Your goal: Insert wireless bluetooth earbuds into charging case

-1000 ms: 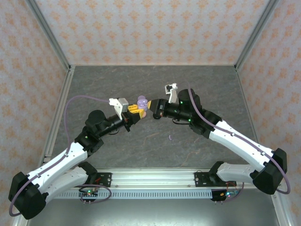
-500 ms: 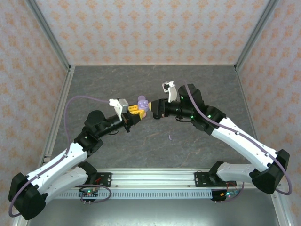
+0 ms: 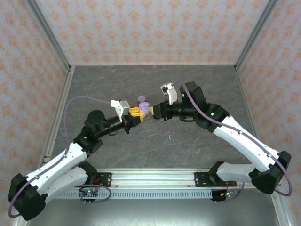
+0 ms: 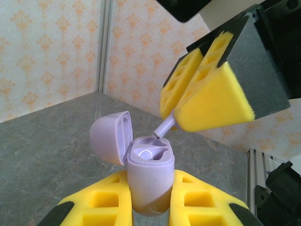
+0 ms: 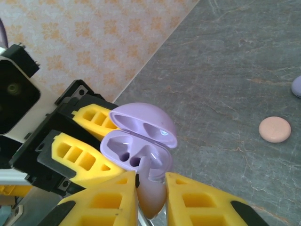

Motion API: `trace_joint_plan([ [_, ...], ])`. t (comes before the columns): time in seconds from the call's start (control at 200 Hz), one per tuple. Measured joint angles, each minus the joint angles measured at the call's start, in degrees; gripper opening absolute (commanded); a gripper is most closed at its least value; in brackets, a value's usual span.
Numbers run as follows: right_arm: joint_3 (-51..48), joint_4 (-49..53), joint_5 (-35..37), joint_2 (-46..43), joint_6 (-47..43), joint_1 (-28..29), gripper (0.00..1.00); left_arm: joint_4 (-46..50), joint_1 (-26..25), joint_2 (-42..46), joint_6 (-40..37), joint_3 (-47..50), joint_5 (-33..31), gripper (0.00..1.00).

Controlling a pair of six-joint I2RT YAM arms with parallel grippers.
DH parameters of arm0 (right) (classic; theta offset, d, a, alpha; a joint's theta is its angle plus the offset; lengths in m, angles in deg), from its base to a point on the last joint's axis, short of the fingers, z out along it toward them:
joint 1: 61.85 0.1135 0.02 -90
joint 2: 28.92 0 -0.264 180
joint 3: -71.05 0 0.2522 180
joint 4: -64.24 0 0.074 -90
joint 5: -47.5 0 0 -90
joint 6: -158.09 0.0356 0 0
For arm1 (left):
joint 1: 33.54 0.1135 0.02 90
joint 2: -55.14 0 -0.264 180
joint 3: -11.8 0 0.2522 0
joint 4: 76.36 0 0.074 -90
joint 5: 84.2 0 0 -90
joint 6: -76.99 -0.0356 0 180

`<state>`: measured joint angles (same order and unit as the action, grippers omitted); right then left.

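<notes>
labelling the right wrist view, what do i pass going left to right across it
left arm's yellow fingers → open lavender charging case → pink disc on the table → lavender object cut off by the right edge

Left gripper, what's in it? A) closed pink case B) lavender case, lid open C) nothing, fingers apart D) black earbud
B: the left gripper clamps the lavender case, whose lid is flipped open, while the right gripper pinches a lavender earbud at the case's opening.
</notes>
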<state>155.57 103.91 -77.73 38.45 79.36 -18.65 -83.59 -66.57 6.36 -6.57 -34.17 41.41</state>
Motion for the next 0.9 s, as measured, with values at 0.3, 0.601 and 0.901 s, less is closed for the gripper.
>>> trace_joint_plan([
  [0.3,2.6,3.5,-2.8,1.1,-4.5,0.0,0.19,1.0,0.0,-0.8,-0.6,-0.5,1.2,0.07],
  [0.601,6.0,9.3,-3.1,5.1,-9.2,0.3,0.19,2.3,0.0,-1.8,-1.0,-0.7,1.9,0.07],
  [0.901,8.7,16.3,-1.7,5.6,-15.3,0.3,0.19,4.8,0.0,-1.8,-3.2,-1.1,3.2,0.05],
])
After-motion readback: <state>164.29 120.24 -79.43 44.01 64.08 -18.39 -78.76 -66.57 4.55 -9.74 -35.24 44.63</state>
